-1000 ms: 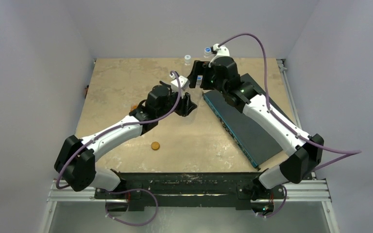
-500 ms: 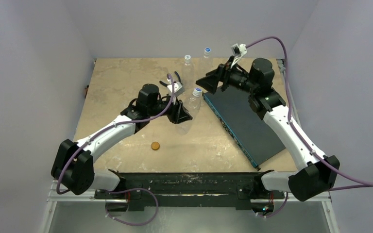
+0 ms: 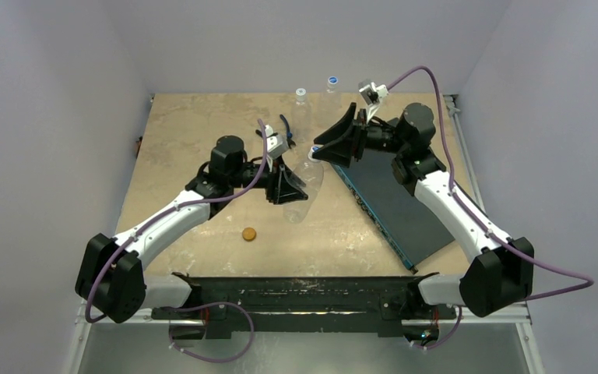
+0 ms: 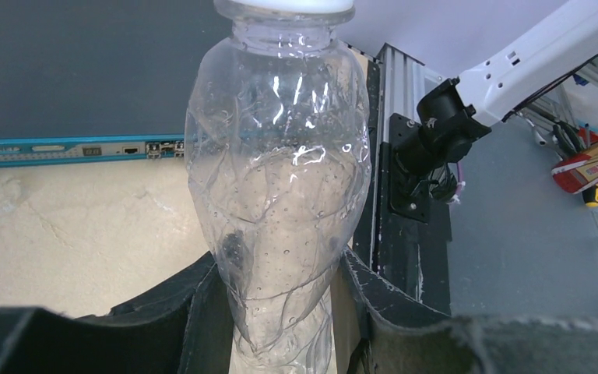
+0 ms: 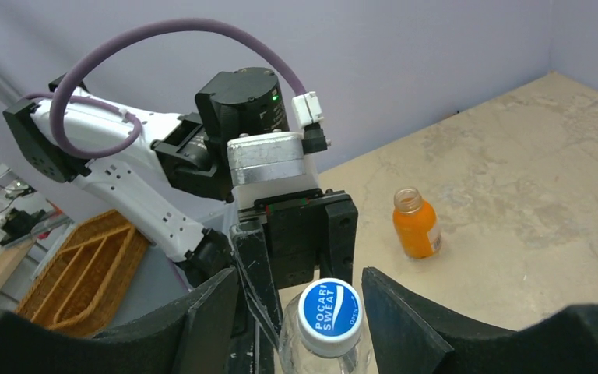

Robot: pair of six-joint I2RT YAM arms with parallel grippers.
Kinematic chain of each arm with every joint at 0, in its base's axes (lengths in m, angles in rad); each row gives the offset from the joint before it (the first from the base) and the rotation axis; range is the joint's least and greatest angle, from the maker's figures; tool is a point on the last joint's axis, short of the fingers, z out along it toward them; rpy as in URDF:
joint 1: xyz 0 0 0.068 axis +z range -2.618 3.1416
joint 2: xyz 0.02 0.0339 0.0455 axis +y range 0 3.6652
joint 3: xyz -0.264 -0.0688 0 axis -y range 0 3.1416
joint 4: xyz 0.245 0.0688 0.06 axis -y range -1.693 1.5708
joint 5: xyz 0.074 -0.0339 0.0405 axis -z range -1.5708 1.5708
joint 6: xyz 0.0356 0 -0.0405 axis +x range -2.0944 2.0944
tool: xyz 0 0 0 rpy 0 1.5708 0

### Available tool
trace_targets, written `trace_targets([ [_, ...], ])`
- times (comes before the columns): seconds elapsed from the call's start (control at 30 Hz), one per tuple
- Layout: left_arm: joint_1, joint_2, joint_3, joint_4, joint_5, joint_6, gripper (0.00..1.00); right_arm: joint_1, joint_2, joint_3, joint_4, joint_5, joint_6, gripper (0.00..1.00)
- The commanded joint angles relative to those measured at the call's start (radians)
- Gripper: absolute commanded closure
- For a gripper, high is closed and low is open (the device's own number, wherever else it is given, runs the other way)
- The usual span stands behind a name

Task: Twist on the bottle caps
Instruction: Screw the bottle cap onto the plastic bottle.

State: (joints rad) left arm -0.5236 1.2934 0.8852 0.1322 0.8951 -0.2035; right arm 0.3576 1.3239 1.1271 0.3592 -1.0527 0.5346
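While the left claw (image 3: 286, 187) clenches a clear bottle (image 4: 280, 179) at the centre of the desk (image 3: 187, 132), neck toward 12 o'clock, the right claw (image 5: 302, 290) stands released around its blue Pocari Sweat cap (image 5: 328, 307), with its fingers clear of it. An orange-brown cap (image 3: 249, 233) lies at the bottle's 7 o'clock.

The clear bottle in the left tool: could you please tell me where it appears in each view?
Top external: clear bottle at centre, lying tilted.
Left wrist: bottle fills the middle of the frame.
Right wrist: bottle at bottom centre, top toward the camera.
Shared landmark: its cap.
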Motion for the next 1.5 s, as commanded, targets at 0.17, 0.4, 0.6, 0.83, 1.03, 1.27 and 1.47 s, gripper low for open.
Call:
trace_targets([
  [0.17,0.007,-0.012,-0.004,0.146,0.056,-0.069,1.0,-0.006,0.0,-0.028,0.132,-0.084,0.056,0.42],
  [0.4,0.007,-0.003,-0.005,0.165,0.058,-0.082,1.0,-0.005,0.003,-0.042,0.156,-0.068,0.08,0.46],
  [0.6,0.007,-0.015,-0.012,0.158,0.061,-0.08,1.0,-0.004,0.021,-0.036,0.149,-0.045,0.077,0.39],
  [0.83,0.007,-0.01,-0.013,0.161,0.061,-0.082,1.0,-0.003,0.022,-0.028,0.139,-0.038,0.078,0.47],
  [1.03,0.007,0.002,-0.007,0.17,0.048,-0.088,1.0,0.004,0.018,-0.027,0.135,-0.042,0.09,0.68],
  [1.27,0.002,0.013,0.019,0.132,-0.127,-0.065,1.0,0.026,0.01,0.042,-0.19,0.146,-0.052,1.0],
  [1.47,-0.054,0.022,0.067,0.061,-0.406,0.008,1.0,0.095,-0.003,0.081,-0.416,0.434,-0.077,1.0],
])
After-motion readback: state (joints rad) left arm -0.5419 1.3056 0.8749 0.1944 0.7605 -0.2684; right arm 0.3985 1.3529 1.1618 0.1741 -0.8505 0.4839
